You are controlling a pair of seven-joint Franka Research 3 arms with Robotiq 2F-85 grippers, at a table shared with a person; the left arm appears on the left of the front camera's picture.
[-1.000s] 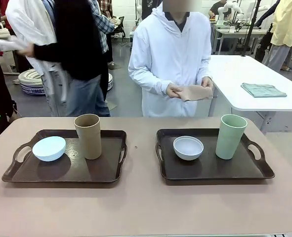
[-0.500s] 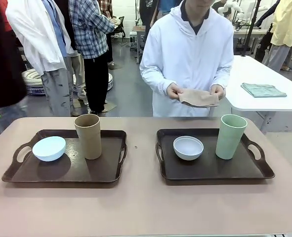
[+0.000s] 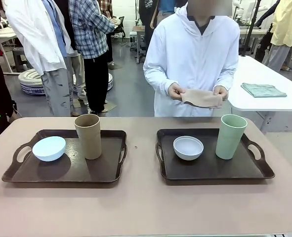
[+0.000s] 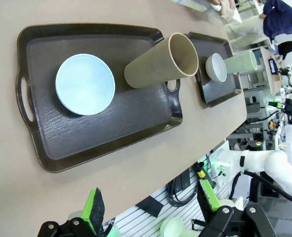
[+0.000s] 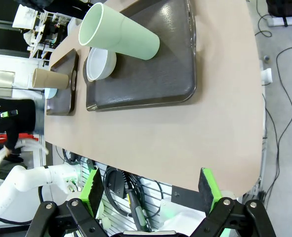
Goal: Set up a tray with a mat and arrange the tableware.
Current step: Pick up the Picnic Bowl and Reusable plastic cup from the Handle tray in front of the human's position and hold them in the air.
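From my station both sets of jaws stand wide apart with nothing between them. In its wrist view the left gripper (image 4: 150, 205) sits at the bottom edge of the frame, hanging beyond the near edge of the table (image 3: 141, 207). The right gripper (image 5: 149, 190) sits the same way in its own view. Both are well apart from any tableware.

In the front view, the left tray (image 3: 111, 173) fills the lower left and carries the light blue bowl (image 3: 49, 147) with the tan-brown cup (image 3: 88, 136) upright just beside it. The right tray (image 3: 210, 170) in the lower right carries the greyish white bowl (image 3: 188, 147) and the pale green cup (image 3: 230, 136), also upright, with a gap between them.

The mat (image 3: 201, 98) is not on a tray yet. The person (image 3: 195, 54) at the upper middle of the frame holds it in both hands above the far edge of the table, as a folded beige cloth whose long axis runs left to right across the picture.

What matters for me is that the mat lies straight beyond the right tray, right of centre, so I judge my right arm to be the nearer one. It would have to reach over the bowl and the green cup to get there. Both trays have dishes on their bare floors, so I expect those must come off before a mat can lie flat under them
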